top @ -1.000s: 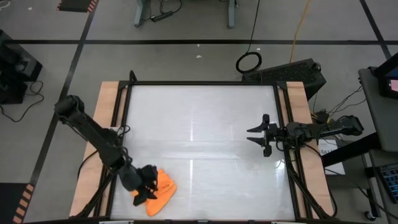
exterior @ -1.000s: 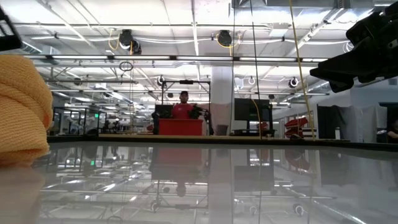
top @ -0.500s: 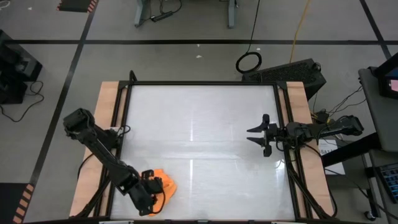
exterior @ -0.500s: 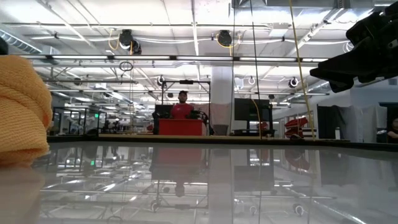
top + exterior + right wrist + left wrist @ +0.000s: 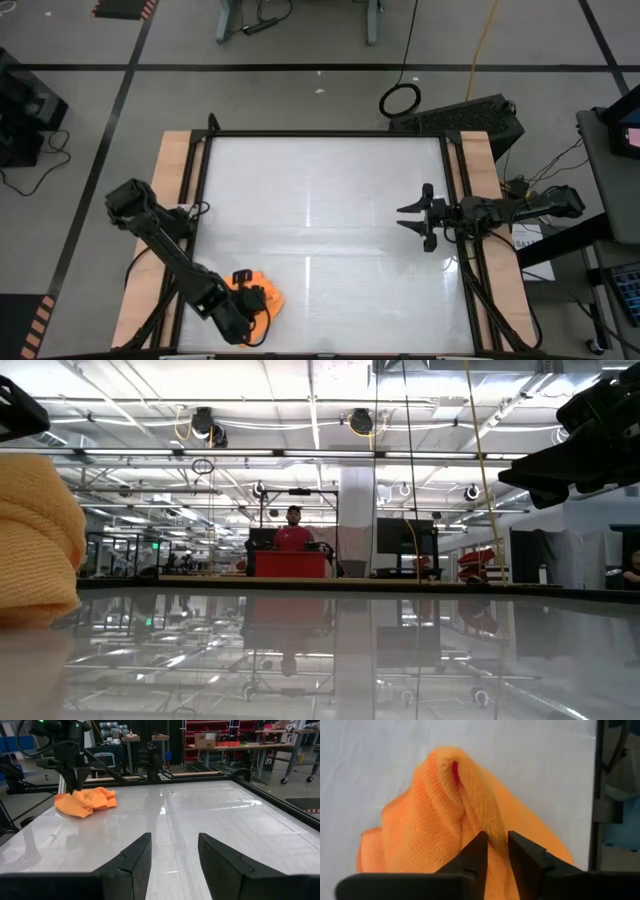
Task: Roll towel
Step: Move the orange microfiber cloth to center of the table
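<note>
The orange towel [image 5: 266,296] lies crumpled in a heap on the white table near its front left corner, also visible in the low view [image 5: 35,540] and the right wrist view [image 5: 86,800]. My left gripper [image 5: 247,312] stands over the heap's near side, shut on a raised ridge of the cloth [image 5: 494,840]. My right gripper [image 5: 420,217] hangs open above the table's right side, far from the towel, with nothing between its fingers [image 5: 172,855]. My left gripper pinches a raised fold of the towel [image 5: 490,822] between its two fingers [image 5: 479,851]. It comes from above, pointing down, with the fingers on either side of the ridge. The rest of the towel lies slack and bunched on the table.
The glossy white tabletop [image 5: 320,210] stretches bare between the two arms. A black frame [image 5: 200,200] and wooden side strips [image 5: 170,200] border it. Far behind the table a person in red [image 5: 292,535] stands at a bench.
My left gripper has come down over the towel heap, covering its near part. The towel stays bunched in the same place.
</note>
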